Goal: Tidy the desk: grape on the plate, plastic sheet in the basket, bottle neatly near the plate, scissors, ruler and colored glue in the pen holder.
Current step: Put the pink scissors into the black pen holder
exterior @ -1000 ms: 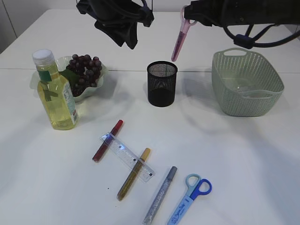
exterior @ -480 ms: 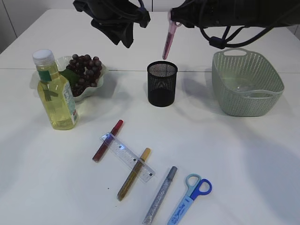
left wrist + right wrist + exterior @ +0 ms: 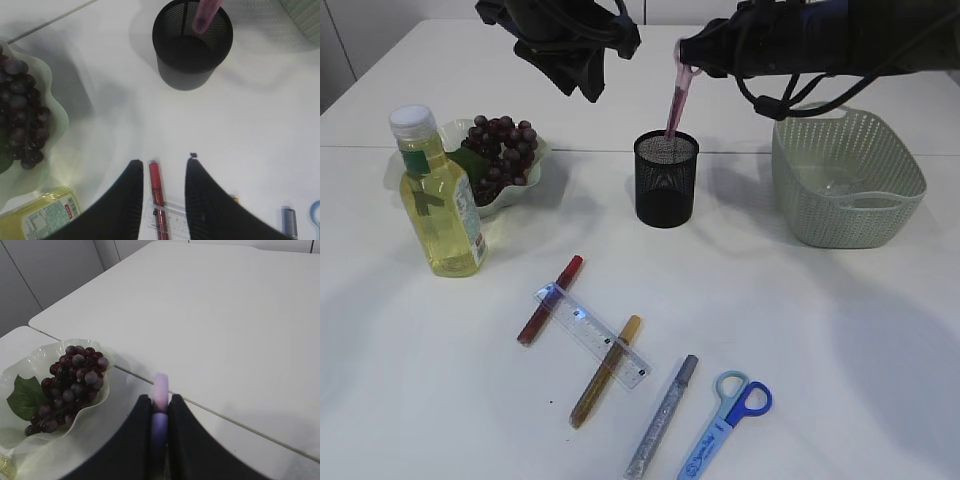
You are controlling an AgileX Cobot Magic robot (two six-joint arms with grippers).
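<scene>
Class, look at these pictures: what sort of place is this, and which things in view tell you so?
Probably a desk set up for a tidying exercise, likely in a lab or office. A white table holds stationery: a ruler, scissors and a mesh pen holder. Plain pale panels stand behind it.

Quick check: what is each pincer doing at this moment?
Left pincer: open, empty, above the table.
Right pincer: shut on the pink scissors, tip entering the pen holder.

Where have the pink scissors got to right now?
The pink scissors hang at the exterior view's top centre, clamped in the right gripper, their lower tip at the mouth of the black mesh pen holder.
</scene>
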